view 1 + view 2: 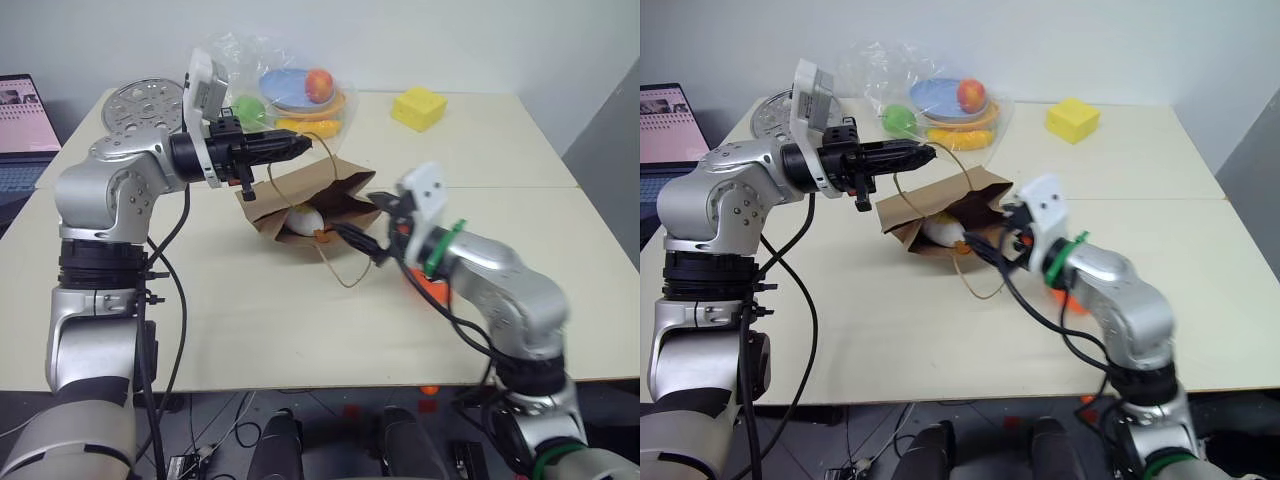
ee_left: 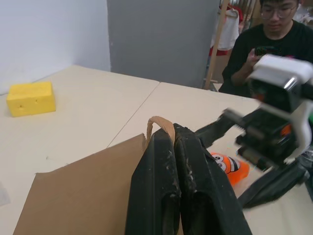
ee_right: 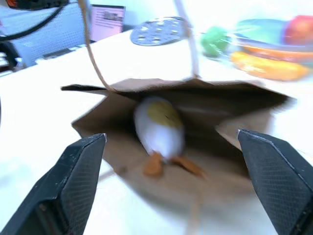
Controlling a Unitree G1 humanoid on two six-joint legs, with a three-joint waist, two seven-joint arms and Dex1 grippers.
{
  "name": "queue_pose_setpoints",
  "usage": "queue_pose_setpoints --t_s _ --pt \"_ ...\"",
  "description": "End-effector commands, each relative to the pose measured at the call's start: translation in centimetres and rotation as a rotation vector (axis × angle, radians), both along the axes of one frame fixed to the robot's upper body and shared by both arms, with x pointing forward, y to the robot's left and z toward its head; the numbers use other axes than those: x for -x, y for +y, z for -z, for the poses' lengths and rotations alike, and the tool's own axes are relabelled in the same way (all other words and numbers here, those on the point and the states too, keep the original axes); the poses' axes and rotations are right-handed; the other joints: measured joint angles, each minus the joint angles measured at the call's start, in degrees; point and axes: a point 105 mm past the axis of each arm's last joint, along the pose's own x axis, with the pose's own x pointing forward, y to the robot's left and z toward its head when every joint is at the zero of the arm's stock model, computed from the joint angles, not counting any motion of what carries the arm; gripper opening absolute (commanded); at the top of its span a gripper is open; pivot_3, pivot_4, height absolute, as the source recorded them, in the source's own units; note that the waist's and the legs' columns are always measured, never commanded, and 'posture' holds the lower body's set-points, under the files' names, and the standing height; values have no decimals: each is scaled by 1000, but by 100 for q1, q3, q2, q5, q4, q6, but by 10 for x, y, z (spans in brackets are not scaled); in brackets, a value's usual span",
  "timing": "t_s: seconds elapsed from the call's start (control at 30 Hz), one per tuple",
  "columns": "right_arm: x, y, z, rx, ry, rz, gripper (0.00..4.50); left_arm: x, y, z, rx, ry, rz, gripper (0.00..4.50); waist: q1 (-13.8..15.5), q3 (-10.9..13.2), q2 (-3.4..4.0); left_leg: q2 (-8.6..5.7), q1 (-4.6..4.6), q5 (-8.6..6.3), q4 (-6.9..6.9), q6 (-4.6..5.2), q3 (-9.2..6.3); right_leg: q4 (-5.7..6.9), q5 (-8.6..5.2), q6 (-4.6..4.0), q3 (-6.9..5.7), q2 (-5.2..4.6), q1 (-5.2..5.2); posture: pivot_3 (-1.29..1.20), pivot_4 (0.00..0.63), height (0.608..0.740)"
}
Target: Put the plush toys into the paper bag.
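Note:
The brown paper bag [image 1: 335, 185] lies on its side on the table, mouth toward me. My left gripper [image 1: 303, 146] is shut on its upper twine handle [image 2: 159, 122] and holds the mouth lifted. The white-yellow egg plush [image 3: 159, 125] lies just inside the mouth, brown legs outward. Just in front of the mouth, my right gripper [image 1: 366, 220] is open with nothing between its fingers. The orange carrot plush [image 2: 230, 166] lies on the table under my right forearm, partly hidden. The bag's other handle loop [image 1: 345, 270] rests on the table.
At the far side stand a clear plastic bag [image 1: 300, 90] of toy fruit on plates and a yellow foam cube [image 1: 419, 108]. A round metal disc [image 1: 145, 103] and a laptop [image 1: 25, 130] are at the far left. A person [image 2: 274, 29] sits beyond the table's right side.

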Motion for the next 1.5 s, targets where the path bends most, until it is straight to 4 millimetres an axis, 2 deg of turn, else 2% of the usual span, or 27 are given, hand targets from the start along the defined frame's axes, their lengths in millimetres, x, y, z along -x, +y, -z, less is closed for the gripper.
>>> queue_pose_setpoints --t_s 0.03,0.07,0.1,0.13,0.17,0.2,0.37,0.57,0.63,0.67,0.7,0.77,0.87,1.0,1.07,1.17,1.27,1.37,1.5 --pt "12 -22 -6 34 -31 77 4481 4 -2 -14 4 -55 16 0 0 0 0 0 0 0 1 0 0 1 0 0 0 0 0 0 150 740" --pt "14 -36 3 73 -16 145 4481 4 -2 -14 7 -56 17 0 6 0 0 0 0 0 2 0 0 1 0 0 0 0 0 0 150 740" --pt "17 -59 27 194 1 282 4481 4 -2 -14 5 -57 20 0 28 -1 -1 0 0 0 2 0 0 0 0 0 1 0 0 0 150 740" --pt "23 -75 43 289 6 366 4481 4 -3 -13 4 -57 22 0 65 -1 -1 0 0 0 2 0 0 -1 0 0 -1 0 1 0 150 740" --pt "28 -85 53 354 4 412 4481 3 -3 -13 3 -57 23 0 124 -5 -7 -1 -1 -1 -1 0 1 -6 -1 1 0 0 1 0 150 740" --pt "33 -89 61 342 23 456 4481 3 -3 -12 1 -55 26 0 131 -4 -7 -1 -2 -2 -2 0 0 -7 -5 1 -3 0 2 0 150 740" --pt "43 -88 88 306 76 500 4481 3 -6 -10 -20 -58 42 0 57 -5 -5 -1 1 -1 8 1 14 -3 -12 8 15 0 0 0 150 740" --pt "32 -80 94 247 78 492 4481 4 -10 -11 -19 -65 58 0 78 -5 -6 0 4 10 20 10 21 -4 -18 19 24 0 6 0 150 740" --pt "31 -80 96 221 85 494 4099 5 -10 -12 -15 -61 60 0 81 -5 -6 -1 4 10 20 10 20 -4 -18 19 23 0 7 0 150 740" --pt "30 -80 97 212 85 484 4074 5 -9 -12 -17 -62 59 0 83 -5 -6 -1 4 10 19 10 20 -4 -18 19 22 0 7 0 150 740" --pt "30 -79 97 207 85 475 3608 5 -9 -12 -19 -63 58 0 84 -5 -6 -1 4 10 17 10 17 -3 -17 19 21 0 7 0 150 740" --pt "30 -81 100 215 89 463 3197 6 -9 -11 -22 -65 58 0 84 -5 -6 -1 3 9 11 11 15 -4 -6 -1 19 0 6 0 150 740" --pt "31 -82 99 219 82 451 2080 7 -7 -10 -23 -64 53 0 84 -5 -6 -1 3 9 10 11 14 -4 -5 -2 17 0 5 0 150 740" --pt "29 -79 84 199 37 401 673 8 -7 -11 -22 -67 51 0 83 -5 -6 -1 3 9 12 11 15 -4 -5 -2 18 0 6 0 150 740" --pt "35 -65 72 151 45 271 13 8 -7 -10 -24 -67 51 0 84 -5 -6 -1 3 9 13 11 15 -4 -5 -2 18 0 6 0 150 740" --pt "56 -37 44 112 26 -5 13 8 -6 -10 -24 -65 51 0 79 -5 -6 -1 3 9 14 11 15 -4 -5 -2 18 0 7 0 150 740" --pt "50 -30 20 63 18 -30 13 7 -8 -10 -23 -64 54 0 64 -5 -6 1 5 9 13 11 12 -2 -4 -3 16 1 8 0 150 740" --pt "41 -19 7 20 16 -30 13 6 -10 -11 -22 -67 58 0 79 -5 -6 0 9 9 14 11 10 -2 -3 -4 14 1 13 0 150 740" --pt "32 -8 5 -15 40 -21 13 6 -13 -11 -19 -69 65 0 98 -5 -6 0 7 9 11 11 6 -3 -3 -4 9 1 13 0 150 740"
